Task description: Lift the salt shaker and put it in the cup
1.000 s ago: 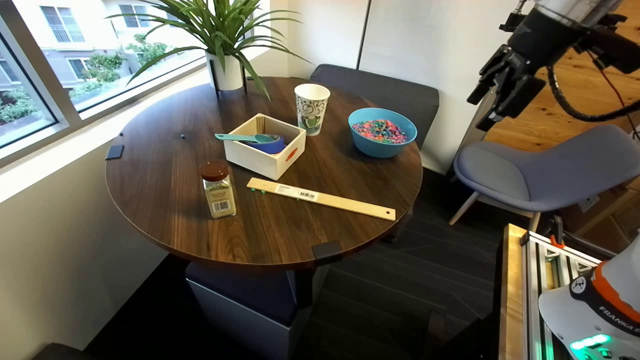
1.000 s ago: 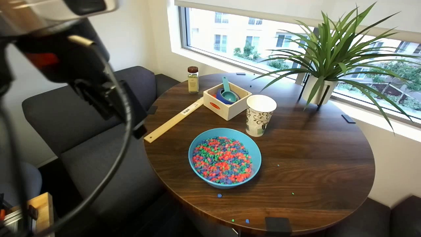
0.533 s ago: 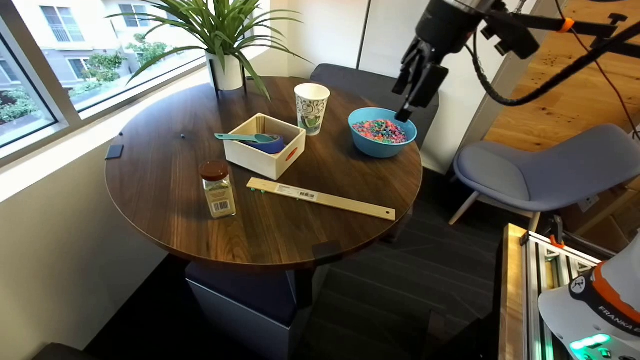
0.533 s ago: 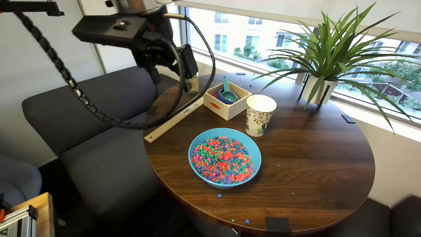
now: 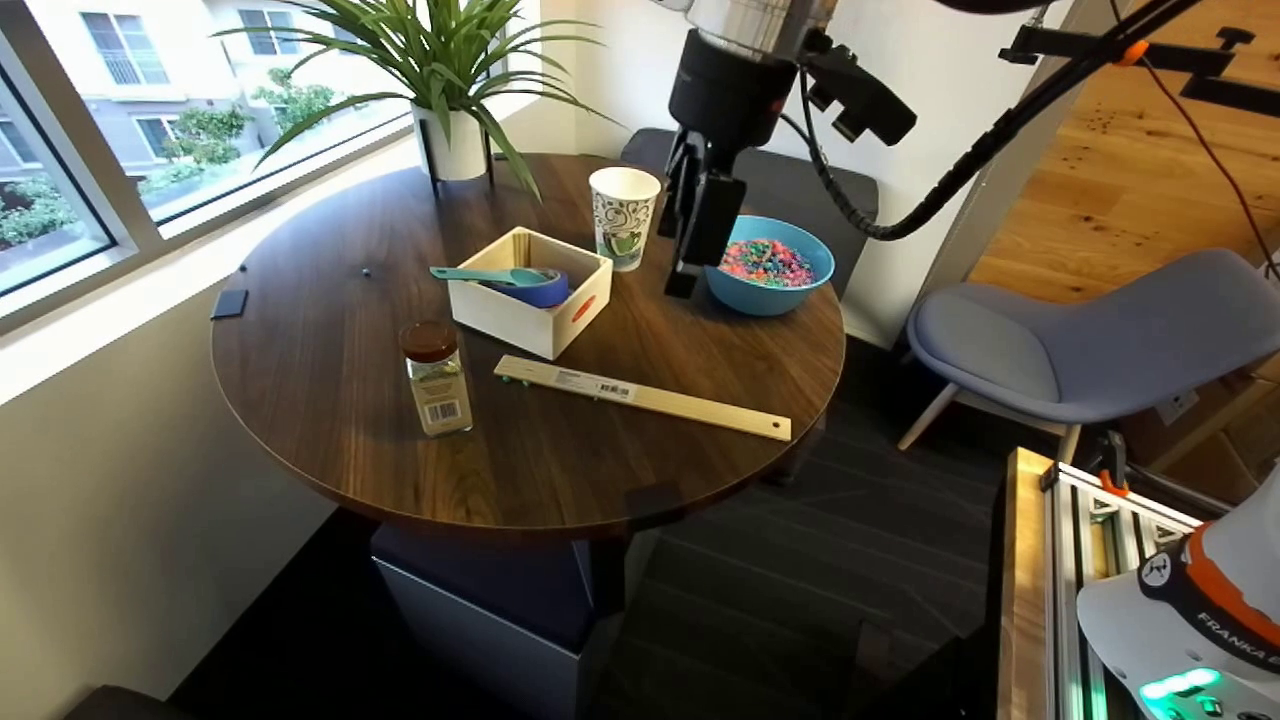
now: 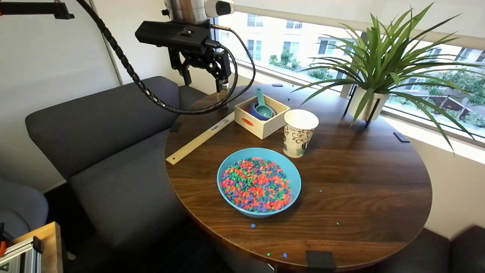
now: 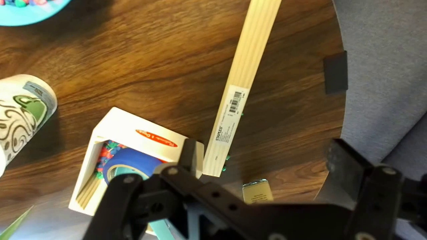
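Note:
The salt shaker is a small clear jar with a brown lid and tan label. It stands upright near the table's edge, beside the wooden box. In an exterior view it is mostly hidden behind my gripper. The wrist view shows only its lower part, past the gripper's body. The cup is a tall white paper cup with swirls and a green print, upright and open at the top; it also shows in an exterior view and the wrist view. My gripper is open and empty, above the table, pointing down.
A wooden box with blue tape and a teal scoop stands between shaker and cup. A flat wooden ruler lies beside it. A blue bowl holds colored pebbles. A potted plant stands near the window. A bench borders the table.
My gripper has swung in from beside the table to above it and turned to point more steeply down. It stays open. The shaker, cup, box and bowl have not moved.

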